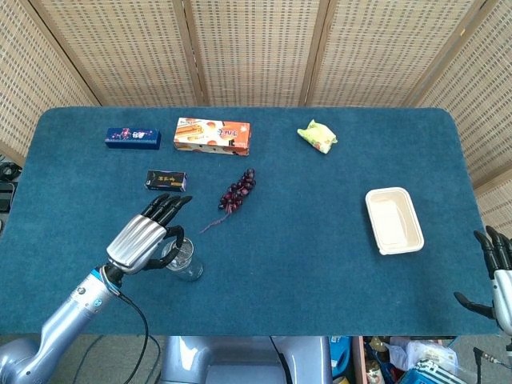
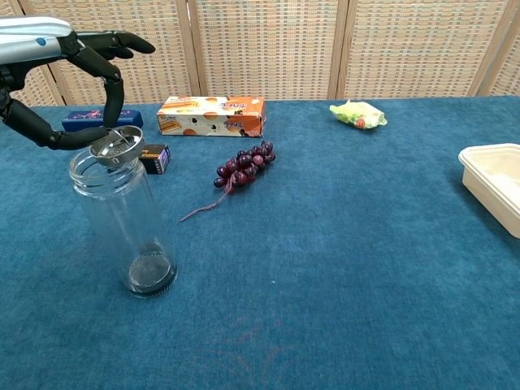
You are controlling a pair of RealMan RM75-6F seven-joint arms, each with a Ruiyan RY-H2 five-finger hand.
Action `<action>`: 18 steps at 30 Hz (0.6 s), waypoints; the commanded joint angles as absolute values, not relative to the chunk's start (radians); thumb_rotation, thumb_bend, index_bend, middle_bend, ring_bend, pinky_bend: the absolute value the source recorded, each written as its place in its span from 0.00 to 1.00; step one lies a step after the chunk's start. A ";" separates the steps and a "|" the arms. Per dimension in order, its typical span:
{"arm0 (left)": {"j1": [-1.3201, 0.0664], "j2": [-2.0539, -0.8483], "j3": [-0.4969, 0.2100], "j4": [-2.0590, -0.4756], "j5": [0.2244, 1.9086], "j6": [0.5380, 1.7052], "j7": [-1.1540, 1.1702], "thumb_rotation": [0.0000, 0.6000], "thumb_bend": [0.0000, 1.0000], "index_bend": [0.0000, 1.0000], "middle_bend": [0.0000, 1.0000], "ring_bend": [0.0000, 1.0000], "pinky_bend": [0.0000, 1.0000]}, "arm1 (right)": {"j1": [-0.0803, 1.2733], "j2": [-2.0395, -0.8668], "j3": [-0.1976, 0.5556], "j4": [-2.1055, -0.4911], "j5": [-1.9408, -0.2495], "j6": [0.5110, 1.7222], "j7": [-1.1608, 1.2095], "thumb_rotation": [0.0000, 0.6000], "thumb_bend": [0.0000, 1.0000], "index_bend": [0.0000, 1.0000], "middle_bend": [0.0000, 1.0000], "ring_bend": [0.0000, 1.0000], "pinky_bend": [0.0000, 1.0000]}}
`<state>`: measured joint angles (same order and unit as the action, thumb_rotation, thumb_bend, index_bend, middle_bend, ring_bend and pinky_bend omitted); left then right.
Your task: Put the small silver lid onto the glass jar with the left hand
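Observation:
A clear glass jar (image 2: 123,219) stands upright at the front left of the blue table, mouth up. My left hand (image 2: 77,81) hovers over its mouth and pinches the small silver lid (image 2: 117,145) between thumb and a finger; the lid is tilted and sits at the jar's rim. In the head view the left hand (image 1: 146,236) covers a small part of the jar (image 1: 186,262), and the lid is hidden there. My right hand (image 1: 496,276) shows at the right edge, off the table, fingers apart and holding nothing.
A grape bunch (image 2: 244,166) lies right of the jar, a small black box (image 2: 154,158) just behind it. An orange box (image 2: 211,115) and a blue box (image 1: 133,138) sit further back, a green packet (image 2: 357,114) at back right, a white tray (image 2: 497,184) at right.

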<state>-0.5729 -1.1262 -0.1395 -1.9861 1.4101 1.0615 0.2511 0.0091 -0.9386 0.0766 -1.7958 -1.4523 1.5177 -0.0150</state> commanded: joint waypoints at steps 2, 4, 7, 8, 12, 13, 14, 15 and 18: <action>-0.567 -1.122 -0.133 -1.980 1.422 1.075 0.235 1.00 0.43 0.59 0.00 0.00 0.00 | 0.009 -0.937 0.077 -1.798 -1.451 1.518 -0.014 1.00 0.00 0.00 0.00 0.00 0.00; -0.564 -1.114 -0.128 -1.980 1.433 1.080 0.229 1.00 0.43 0.59 0.00 0.00 0.00 | 0.009 -0.937 0.077 -1.799 -1.451 1.517 -0.014 1.00 0.00 0.00 0.00 0.00 0.00; -0.560 -1.106 -0.120 -1.979 1.443 1.084 0.219 1.00 0.43 0.59 0.00 0.00 0.00 | 0.009 -0.937 0.076 -1.799 -1.450 1.516 -0.017 1.00 0.00 0.00 0.00 0.00 0.00; -0.560 -1.105 -0.119 -1.978 1.444 1.084 0.218 1.00 0.43 0.59 0.00 0.00 0.00 | 0.009 -0.937 0.076 -1.799 -1.451 1.516 -0.018 1.00 0.00 0.00 0.00 0.00 0.00; -0.560 -1.106 -0.114 -1.972 1.441 1.082 0.211 1.00 0.43 0.59 0.00 0.00 0.00 | 0.009 -0.938 0.076 -1.800 -1.452 1.516 -0.020 1.00 0.00 0.00 0.00 0.00 0.00; -0.561 -1.107 -0.113 -1.971 1.440 1.080 0.206 1.00 0.43 0.59 0.00 0.00 0.00 | 0.009 -0.937 0.076 -1.801 -1.452 1.517 -0.020 1.00 0.00 0.00 0.00 0.00 0.00; -0.561 -1.107 -0.112 -1.970 1.440 1.078 0.202 1.00 0.43 0.59 0.00 0.00 0.00 | 0.009 -0.937 0.076 -1.801 -1.451 1.517 -0.020 1.00 0.00 0.00 0.00 0.00 0.00; -0.562 -1.107 -0.110 -1.969 1.441 1.077 0.196 1.00 0.43 0.59 0.00 0.00 0.00 | 0.008 -0.936 0.076 -1.801 -1.451 1.517 -0.020 1.00 0.00 0.00 0.00 0.00 0.00; -0.563 -1.107 -0.108 -1.966 1.444 1.075 0.186 1.00 0.43 0.59 0.00 0.00 0.00 | 0.009 -0.937 0.076 -1.801 -1.449 1.516 -0.020 1.00 0.00 0.00 0.00 0.00 0.00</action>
<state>-0.5625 -1.1066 -0.1086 -1.9670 1.4433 1.0757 0.1869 0.0088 -0.9367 0.0764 -1.8012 -1.4492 1.5159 -0.0199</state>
